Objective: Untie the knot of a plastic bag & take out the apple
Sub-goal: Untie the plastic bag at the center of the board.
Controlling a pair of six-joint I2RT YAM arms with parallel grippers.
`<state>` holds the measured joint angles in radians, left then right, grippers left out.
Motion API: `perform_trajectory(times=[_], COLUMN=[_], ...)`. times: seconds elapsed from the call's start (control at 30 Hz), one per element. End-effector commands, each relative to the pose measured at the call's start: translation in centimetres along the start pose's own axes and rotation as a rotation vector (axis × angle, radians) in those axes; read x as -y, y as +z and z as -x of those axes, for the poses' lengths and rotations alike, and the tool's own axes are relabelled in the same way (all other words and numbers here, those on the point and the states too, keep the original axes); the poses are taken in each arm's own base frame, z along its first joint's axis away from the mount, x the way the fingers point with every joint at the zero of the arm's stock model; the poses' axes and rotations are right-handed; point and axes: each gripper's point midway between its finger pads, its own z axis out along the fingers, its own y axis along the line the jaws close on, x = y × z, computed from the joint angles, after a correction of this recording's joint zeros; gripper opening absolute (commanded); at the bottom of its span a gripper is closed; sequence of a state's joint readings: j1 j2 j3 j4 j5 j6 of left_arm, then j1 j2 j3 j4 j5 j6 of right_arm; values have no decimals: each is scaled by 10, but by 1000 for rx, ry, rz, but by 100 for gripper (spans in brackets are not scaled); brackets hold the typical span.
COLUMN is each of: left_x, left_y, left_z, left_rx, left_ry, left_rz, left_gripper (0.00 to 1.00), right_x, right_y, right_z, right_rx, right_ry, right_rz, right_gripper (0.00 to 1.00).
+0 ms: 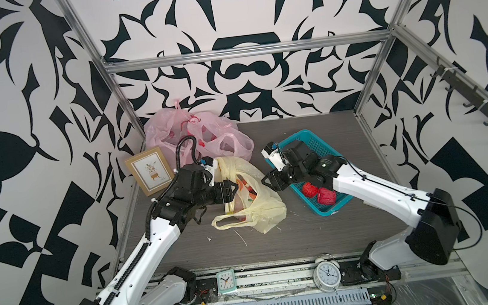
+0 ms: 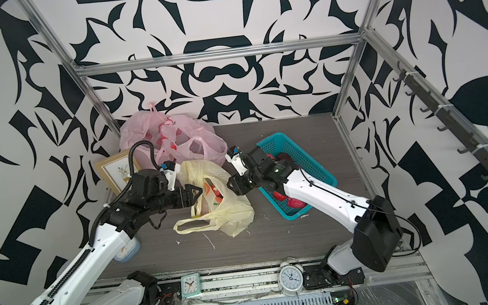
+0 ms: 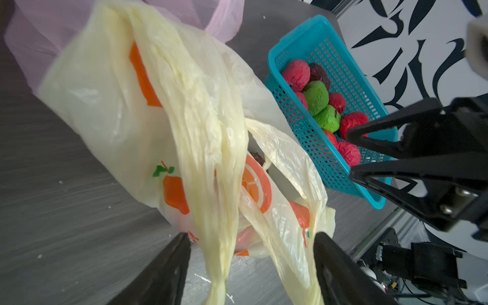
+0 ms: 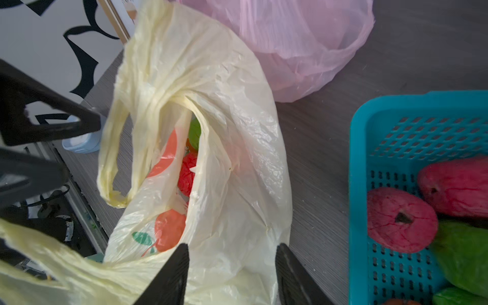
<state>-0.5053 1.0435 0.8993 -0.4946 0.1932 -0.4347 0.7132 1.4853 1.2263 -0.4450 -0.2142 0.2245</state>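
Three pink bags, perhaps, behind bag

I have the pale yellow printed plastic bag lying mid-tabletop, with a red apple inside it. Behind it, in the back left corner, sit the pink plastic bags. The wooden-framed picture stands at the left edge. The teal perforated plastic basket lies right of the yellow bag, with red and green apples in it.
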Motion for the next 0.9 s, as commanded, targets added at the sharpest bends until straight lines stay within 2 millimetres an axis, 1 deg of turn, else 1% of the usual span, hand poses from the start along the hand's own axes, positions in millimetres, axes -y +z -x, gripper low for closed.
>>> perform_trajectory(times=[0.0,0.07,0.13,0.17,0.2,0.23,0.37,0.43,0.47,0.57,0.63,0.7,0.77,0.83,0.87], left_x=[8,7,5,6,6,7,2,2,5,8,9,10,10,7,5], left_y=[11,19,27,29,32,35,44,49,51,57,60,61,62,64,66], left_z=[-1,-6,-12,-15,-18,-21,-26,-25,-21,-22,-24,-26,-29,-36,-40], left_rx=[-16,-45,-76,-89,-104,-116,-128,-111,-96,-93,-108,-115,-122,-144,-155], left_ry=[-14,1,-3,-7,-12,-12,-3,-3,-3,-17,-22,-26,-33,-39,-41], left_rz=[44,76,91,85,85,85,121,113,97,70,62,55,50,54,60], left_gripper=[78,77,72,66,57,55,55,48,46,47,54,58,61,60,58], right_x=[-20,-23,-26,-27,-28,-29,-30,-28,-26,-20,-21,-25,-28,-35,-37], right_y=[-7,1,7,9,11,13,17,23,26,37,45,53,58,61,60], right_z=[21,18,15,15,15,15,17,16,15,11,8,4,2,2,3], right_rx=[42,30,18,15,17,18,20,9,2,-26,-49,-68,-80,-78,-69], right_ry=[4,-6,-13,-14,-17,-20,-25,-32,-38,-60,-75,-92,-106,-112,-111], right_rz=[49,40,43,42,41,39,30,-1,-21,-99,-120,-130,-140,-129,-126], right_gripper=[56,56,56,55,55,55,51,46,44,38,34,29,17,1,0])
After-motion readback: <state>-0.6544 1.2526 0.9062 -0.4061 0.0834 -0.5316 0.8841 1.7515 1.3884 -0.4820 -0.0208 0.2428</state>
